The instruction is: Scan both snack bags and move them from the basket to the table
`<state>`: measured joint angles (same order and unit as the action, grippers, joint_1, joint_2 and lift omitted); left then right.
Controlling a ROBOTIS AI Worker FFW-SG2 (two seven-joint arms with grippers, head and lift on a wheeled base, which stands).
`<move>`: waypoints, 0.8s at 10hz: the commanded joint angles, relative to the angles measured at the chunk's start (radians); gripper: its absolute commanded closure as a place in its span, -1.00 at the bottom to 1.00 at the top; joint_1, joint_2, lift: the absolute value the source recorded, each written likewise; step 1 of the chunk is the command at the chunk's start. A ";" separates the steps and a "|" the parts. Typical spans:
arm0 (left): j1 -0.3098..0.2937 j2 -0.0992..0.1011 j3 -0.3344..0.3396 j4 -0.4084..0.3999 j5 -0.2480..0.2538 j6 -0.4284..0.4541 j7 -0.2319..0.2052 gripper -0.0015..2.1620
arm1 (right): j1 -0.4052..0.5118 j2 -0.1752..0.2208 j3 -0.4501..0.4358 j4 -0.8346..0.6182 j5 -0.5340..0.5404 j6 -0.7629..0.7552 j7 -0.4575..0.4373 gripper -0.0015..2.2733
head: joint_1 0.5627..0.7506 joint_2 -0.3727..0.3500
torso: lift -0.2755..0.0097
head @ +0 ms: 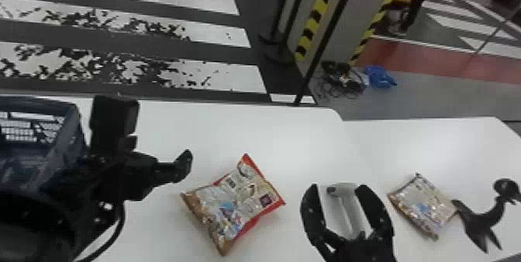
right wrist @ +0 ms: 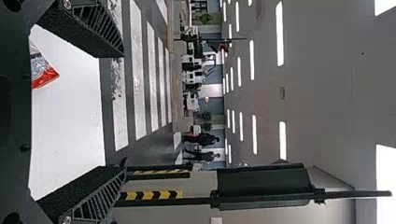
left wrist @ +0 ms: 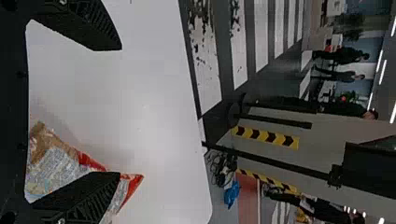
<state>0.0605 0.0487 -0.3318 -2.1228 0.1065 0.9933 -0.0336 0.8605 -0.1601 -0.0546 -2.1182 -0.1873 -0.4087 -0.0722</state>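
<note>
One red-edged bag (head: 238, 203) and one brownish bag (head: 422, 205), both printed, lie right of the basket (head: 71, 135). Left and right jaws stand apart.

- Desk (head: 232, 125): plain white.
- Snack bag (head: 236, 203) in the middle of the desk: red edges, a brown end, cream and silvery areas, blue and purple patches.
- Smaller snack bag (head: 422, 203) toward the desk's right side: tan and brown, with grey and blue patches.
- Bird-shaped thing (head: 484, 220) beside it on the desk: solid black.
- Basket (head: 69, 141) at the desk's left end: dark blue, grid-patterned.
- Left hand (head: 182, 166) and right hand (head: 337, 187) above the desk: black.
- Floor (head: 213, 51) beyond the desk: dark grey, broad white stripes, black blotches.
- Tape (head: 316, 21) beyond the desk: yellow and black chevrons.
</note>
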 commanded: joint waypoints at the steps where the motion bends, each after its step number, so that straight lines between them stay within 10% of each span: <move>1: 0.105 0.071 0.060 -0.121 -0.025 -0.009 0.024 -0.97 | 0.005 -0.004 0.010 -0.006 0.000 0.000 0.002 -0.95 | 0.41 -0.94 | 0.24; 3: 0.278 0.128 0.166 -0.264 -0.024 -0.110 0.030 -0.97 | 0.018 -0.015 0.018 -0.013 -0.001 -0.012 0.008 -0.95 | 0.41 -0.65 | 0.24; 8: 0.621 0.157 0.324 -0.431 -0.027 -0.273 0.018 -0.97 | 0.051 -0.036 0.024 -0.042 -0.049 -0.040 0.068 -0.94 | 0.41 -0.27 | 0.24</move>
<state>0.6476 0.2026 -0.0222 -2.5375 0.0798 0.7254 -0.0155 0.9078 -0.1950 -0.0262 -2.1562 -0.2200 -0.4481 -0.0091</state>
